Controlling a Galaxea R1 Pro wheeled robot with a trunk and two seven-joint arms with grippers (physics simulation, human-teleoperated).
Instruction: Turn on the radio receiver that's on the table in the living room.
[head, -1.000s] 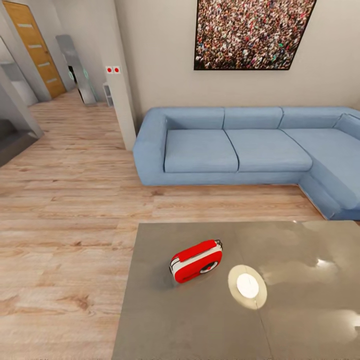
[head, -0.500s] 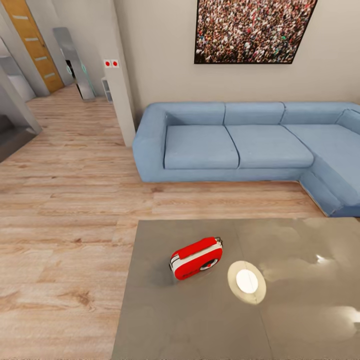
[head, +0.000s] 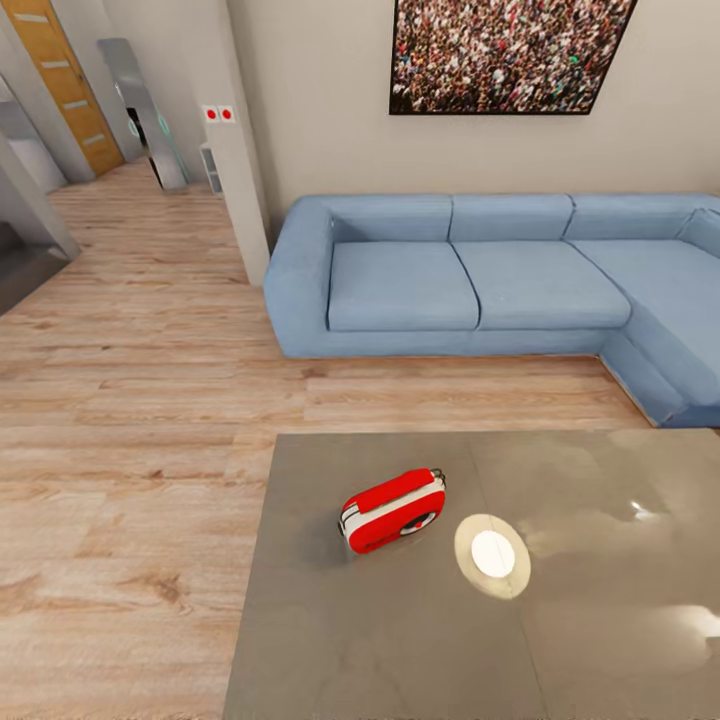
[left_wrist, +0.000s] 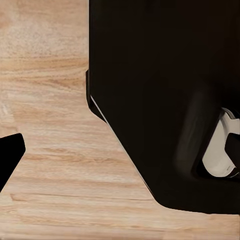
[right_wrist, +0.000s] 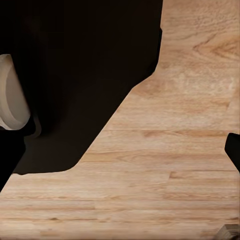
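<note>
The radio receiver (head: 393, 511), a small red box with a white band and a black dial, lies tilted on the glossy grey-brown table (head: 330, 640), near its far left part. It has nothing touching it. In the left wrist view, my left gripper (left_wrist: 120, 155) hangs open over the wood floor, one dark fingertip (left_wrist: 10, 155) at the frame's edge. In the right wrist view, my right gripper (right_wrist: 120, 152) is likewise open above the floor, a fingertip (right_wrist: 233, 150) at the edge. Both hang beside my dark base.
A round white-glowing disc (head: 492, 555) lies on the table just right of the radio. A blue sectional sofa (head: 480, 285) stands beyond the table under a crowd picture (head: 505, 55). Plank floor (head: 130, 420) stretches left toward a hallway and a white pillar (head: 235, 150).
The whole head view has shifted slightly as the camera moved; sofa and table edge sit a little higher in the picture. The radio has not moved on the table.
</note>
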